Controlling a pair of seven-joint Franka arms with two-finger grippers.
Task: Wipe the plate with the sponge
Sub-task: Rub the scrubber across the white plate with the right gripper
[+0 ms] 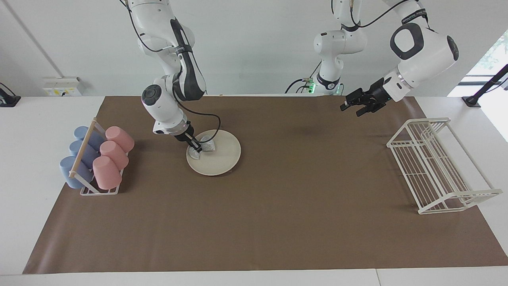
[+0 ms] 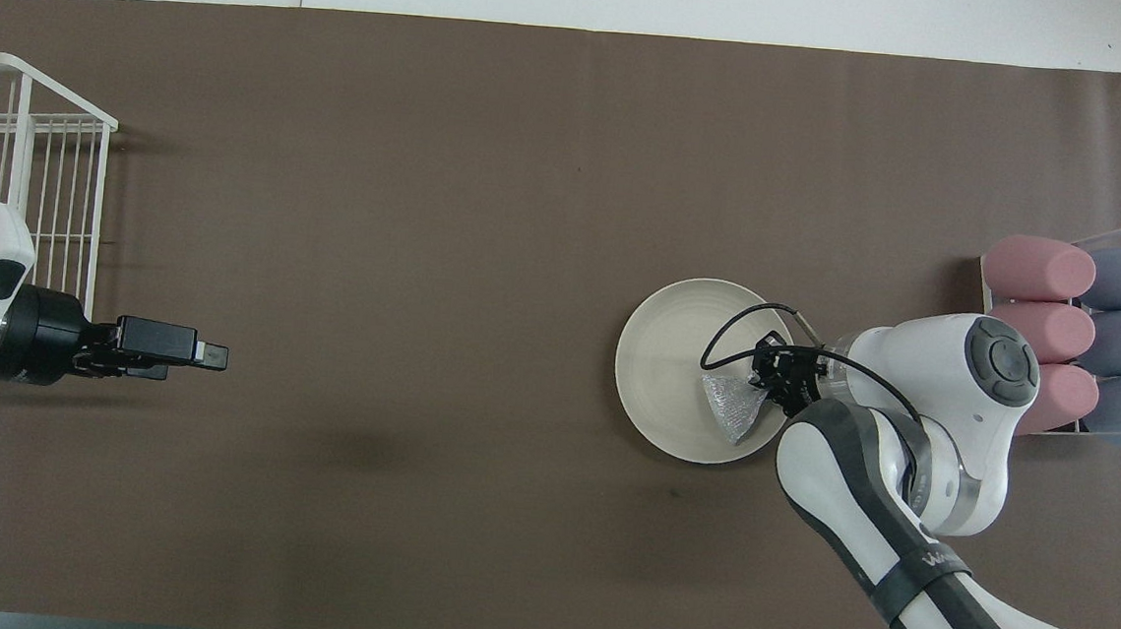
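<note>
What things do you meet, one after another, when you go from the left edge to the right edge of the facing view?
Rack of cups → right hand holding the sponge on the plate → left hand, waiting in the air → white wire rack.
</note>
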